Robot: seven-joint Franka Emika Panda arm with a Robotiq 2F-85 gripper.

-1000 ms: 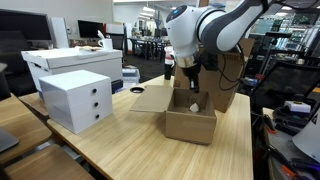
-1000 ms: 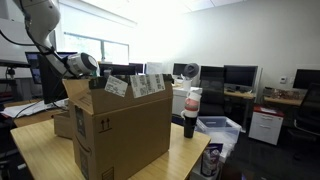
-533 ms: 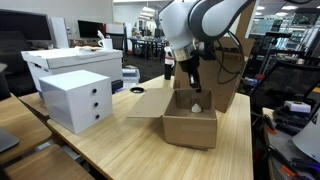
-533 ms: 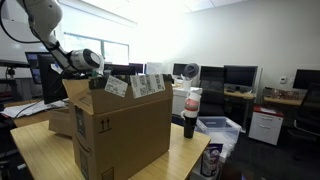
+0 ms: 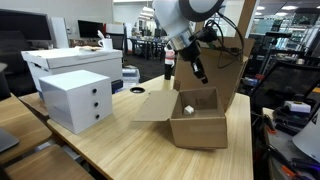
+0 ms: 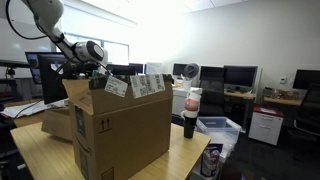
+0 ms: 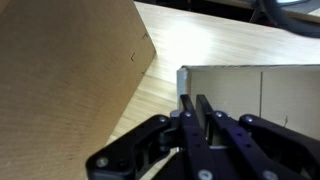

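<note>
Small box [image 5: 197,128]: stands open on the worktop [image 5: 110,150], just beside the tall carton [image 5: 228,75]; one flap [image 5: 150,103] lies folded out toward the drawer unit [image 5: 78,100]
Contents: a white item [image 5: 188,108] lies inside, near the back wall; you cannot tell what it is
Pincer [image 5: 199,74]: closed, fingers slightly apart, most likely on something small; it hangs tilted above the box's back edge, apart from it
Wrist view: the pincer [image 7: 195,100] points at the wall of the small box [image 7: 250,72], not into its cavity; the tall carton [image 7: 60,80] fills the side next to it
Step in hand (judged): work at the open box with a nearly closed pincer
Alignment: centre the fingertips over the opening before you lower; check this in the wrist view
Clearance: stay off the carton wall when you swing the wrist
Descent: go slowly and straight down
Risk: the box looks light and unfixed; a nudge on its rim would likely slide it across the worktop
</note>
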